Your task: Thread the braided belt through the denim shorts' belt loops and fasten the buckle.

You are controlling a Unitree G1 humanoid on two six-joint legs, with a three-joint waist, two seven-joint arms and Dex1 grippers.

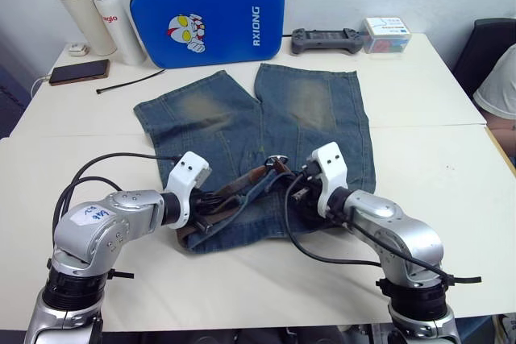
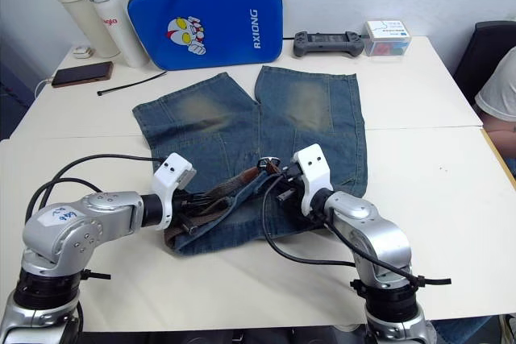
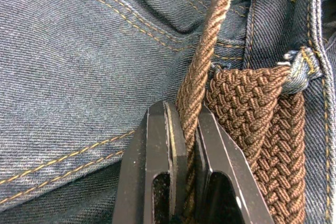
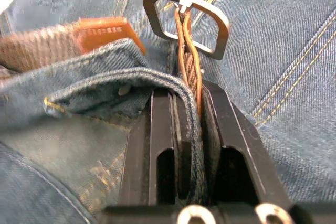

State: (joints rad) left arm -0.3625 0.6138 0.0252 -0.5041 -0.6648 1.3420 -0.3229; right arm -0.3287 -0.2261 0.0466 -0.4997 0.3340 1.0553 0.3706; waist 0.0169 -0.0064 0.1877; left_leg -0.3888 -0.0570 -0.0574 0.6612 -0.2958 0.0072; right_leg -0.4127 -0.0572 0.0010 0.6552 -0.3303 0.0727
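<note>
The denim shorts lie flat on the white table, waistband toward me. The braided belt runs brown along the waistband between my two grippers. In the left wrist view the strap passes under a belt loop, and my left gripper is shut on a raised stretch of it. My right gripper is shut on the strap just behind the silver buckle, with a fold of denim waistband pinched in too. The belt's tan tip lies beside the buckle.
Behind the shorts stand a blue case and two bottles. A phone and black cable tie lie at the back left, a controller and small box at the back right. A person sits at the right edge.
</note>
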